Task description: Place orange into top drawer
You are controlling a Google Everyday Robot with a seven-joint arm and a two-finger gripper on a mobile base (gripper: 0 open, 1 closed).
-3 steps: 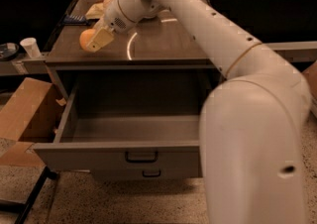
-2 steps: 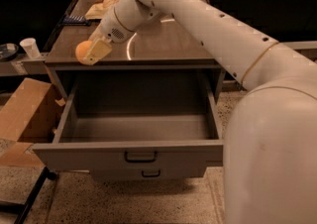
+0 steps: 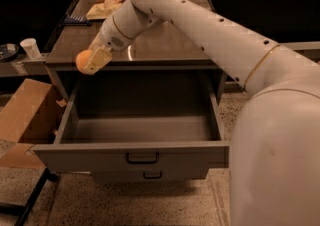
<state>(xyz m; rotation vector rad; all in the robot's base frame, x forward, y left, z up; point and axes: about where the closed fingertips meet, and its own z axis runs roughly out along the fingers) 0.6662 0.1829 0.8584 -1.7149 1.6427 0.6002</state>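
Observation:
The orange [image 3: 82,59] is a small round fruit held in my gripper [image 3: 91,61], which is shut on it. The gripper hangs at the front left edge of the cabinet top, above the left rear part of the open top drawer [image 3: 135,154]. The drawer is pulled out wide, its inside bare, with a small dark handle [image 3: 142,158] on its flat front panel. My pale arm reaches in from the right across the cabinet top.
A lower drawer front [image 3: 150,174] with its own handle sits shut below. A cardboard box [image 3: 27,115] stands left of the drawer. A white cup [image 3: 31,48] sits on a shelf at far left. Snack bags [image 3: 107,2] lie at the back of the cabinet top [image 3: 165,45].
My gripper has moved with the orange from over the cabinet top forward and down, to the front left edge above the open drawer.

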